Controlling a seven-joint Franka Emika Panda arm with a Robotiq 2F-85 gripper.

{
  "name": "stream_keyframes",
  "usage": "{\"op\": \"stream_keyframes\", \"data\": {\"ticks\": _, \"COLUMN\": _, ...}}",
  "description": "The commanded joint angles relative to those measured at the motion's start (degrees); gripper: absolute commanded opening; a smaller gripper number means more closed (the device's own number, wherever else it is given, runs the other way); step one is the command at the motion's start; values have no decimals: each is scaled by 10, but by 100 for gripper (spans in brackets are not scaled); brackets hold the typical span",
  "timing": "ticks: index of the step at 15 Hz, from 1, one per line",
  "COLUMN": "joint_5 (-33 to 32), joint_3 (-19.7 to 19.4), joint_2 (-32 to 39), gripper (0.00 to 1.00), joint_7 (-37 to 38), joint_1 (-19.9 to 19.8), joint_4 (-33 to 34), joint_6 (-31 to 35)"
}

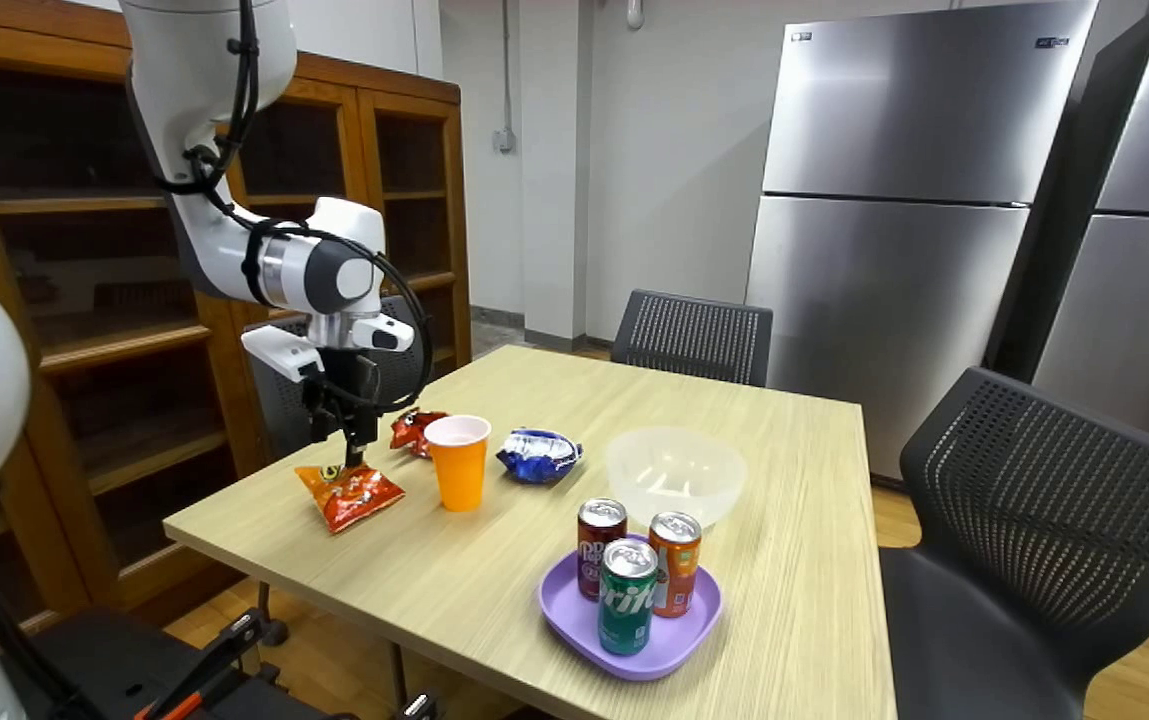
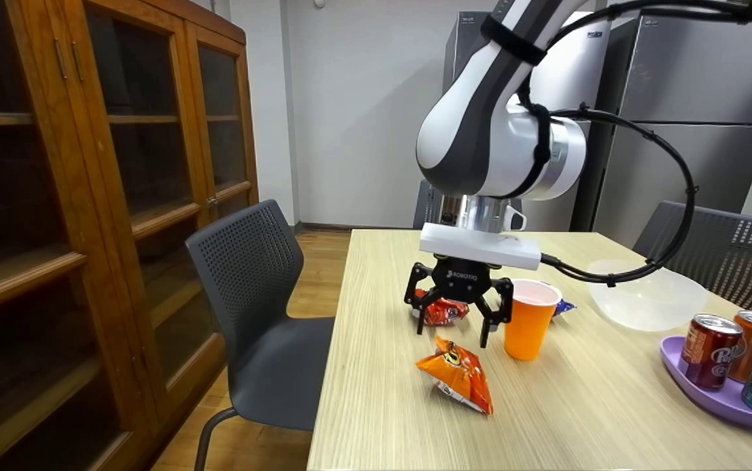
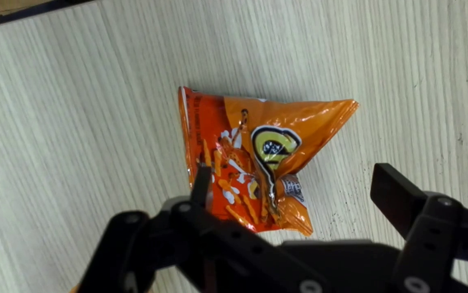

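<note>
The end effector (image 2: 452, 337), jaws spread wide, hangs just above an orange snack bag (image 2: 459, 376) lying on the worktop (image 2: 585, 415), near an orange cup (image 2: 527, 327) and a red snack bag (image 2: 442, 313).

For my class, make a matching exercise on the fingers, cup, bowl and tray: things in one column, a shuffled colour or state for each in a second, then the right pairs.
Column one
1. Fingers
2. Cup
3. Bowl
4. Tray

Column two
A. Translucent, whitish
B. Purple, with a green can on it
C. Spread apart, near an orange-and-red snack bag
D. Orange, standing upright

Right pairs: 1-C, 2-D, 3-A, 4-B
</note>
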Motion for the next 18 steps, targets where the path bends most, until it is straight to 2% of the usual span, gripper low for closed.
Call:
{"op": "stream_keyframes", "data": {"ticks": 1, "joint_5": 26, "joint_3": -3, "joint_2": 19, "gripper": 100, "joint_7": -3, "joint_1": 5, "joint_4": 23, "joint_6": 1}}
{"op": "stream_keyframes", "data": {"ticks": 18, "joint_5": 61, "joint_3": 0, "joint_2": 50, "gripper": 100, "joint_7": -14, "joint_1": 1, "joint_4": 50, "joint_6": -1}}
